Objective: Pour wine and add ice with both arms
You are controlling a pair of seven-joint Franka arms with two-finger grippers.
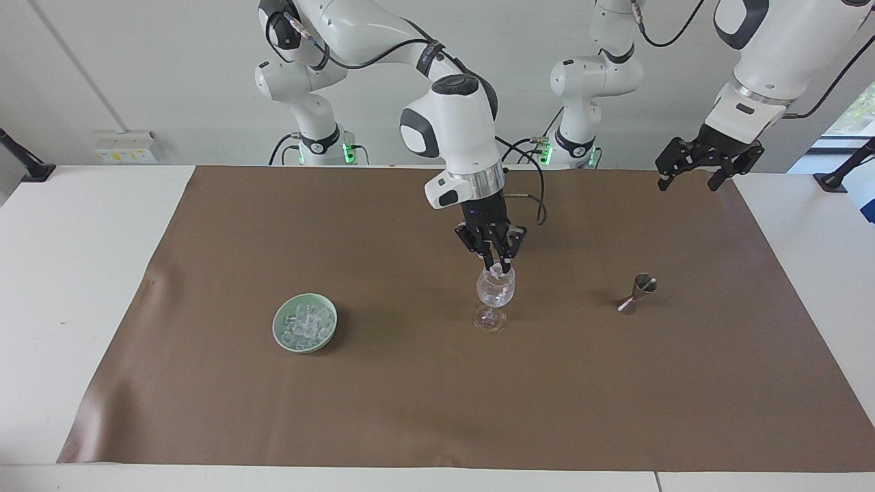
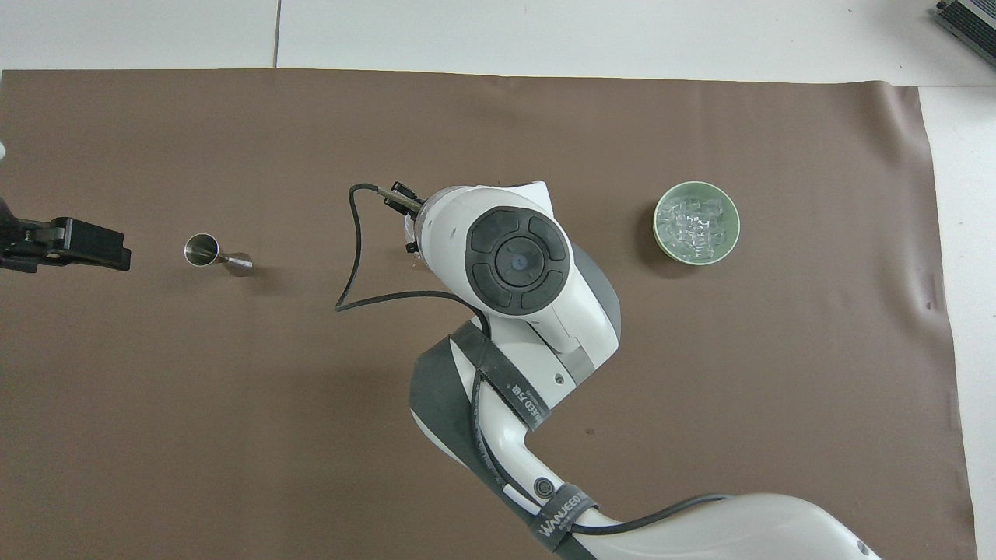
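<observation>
Right gripper (image 1: 497,265) points down over the stemmed glass (image 1: 495,295), fingertips at its rim, narrow, pinching a clear ice chunk (image 1: 493,270). Remaining ice (image 1: 305,324) sits heaped in the green bowl (image 1: 281,336), toward the right arm's end from the glass. Metal jigger (image 1: 637,294) stands toward the left arm's end. Left gripper (image 1: 705,166) hangs there, spread wide, holding nothing.
</observation>
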